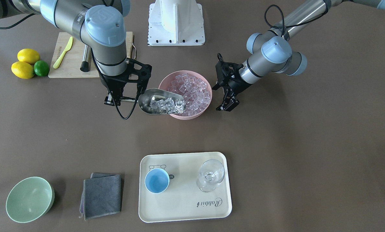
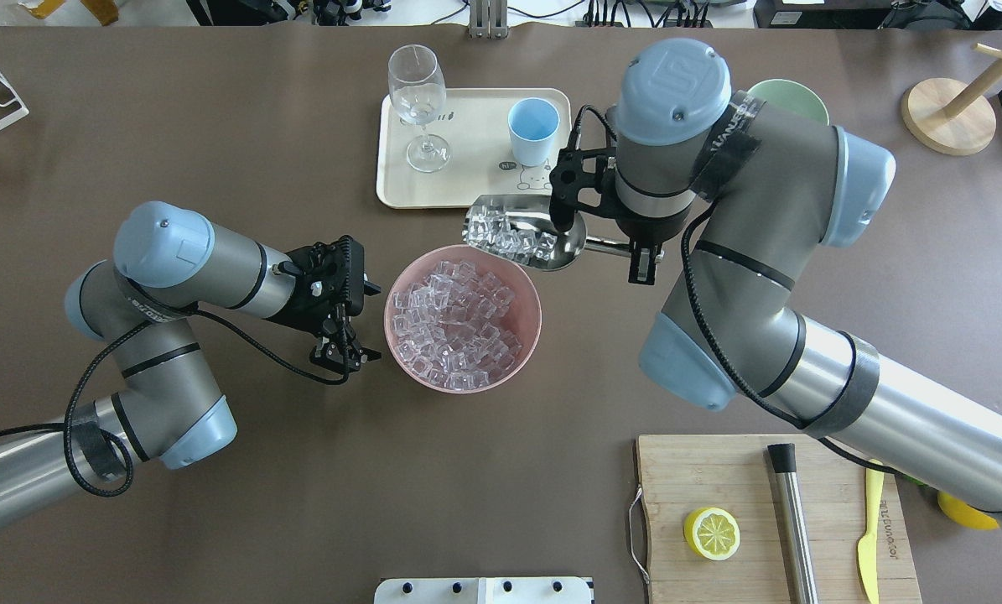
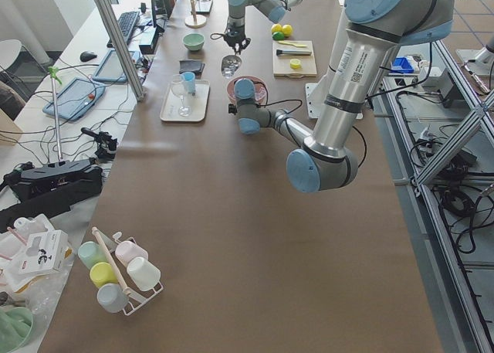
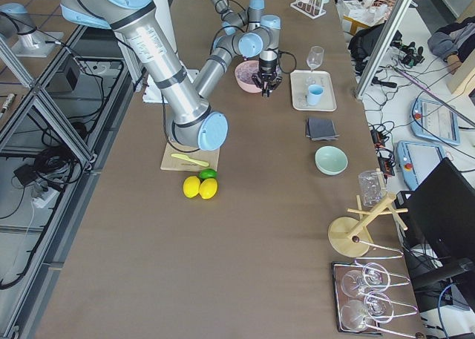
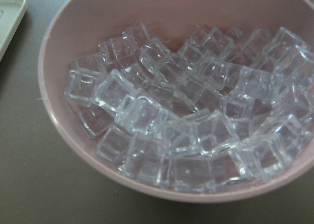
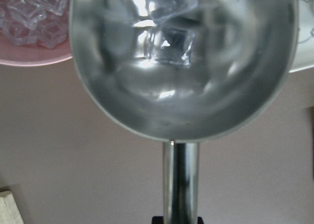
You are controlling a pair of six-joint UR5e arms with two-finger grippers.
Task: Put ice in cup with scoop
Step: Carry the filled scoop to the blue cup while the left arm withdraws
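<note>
A: Front view: one shiny steel scoop [image 1: 153,103], carrying several clear ice cubes [image 1: 166,104], is hanging at the rim of one round pink bowl [image 1: 192,116] heaped with more. One small light-blue cup [image 1: 157,180] is standing empty on one cream tray [image 1: 186,206], beside one clear stemmed glass [image 1: 210,175].

B: Overhead view, adding the grips: the right gripper [image 2: 641,252] is clamping the scoop's rod handle. The left gripper [image 2: 365,323] is hovering beside the bowl, fingers spread wide, empty.

A: Right wrist view: two cubes are showing in the trough.

The brown bench [image 1: 276,145] carries a pink bowl [image 1: 189,116], a cream tray [image 1: 186,206], a green bowl [image 1: 29,199], a grey cloth [image 1: 102,195], a wooden board [image 1: 73,64], two lemons [image 1: 23,69] and a lime [image 1: 41,68].
</note>
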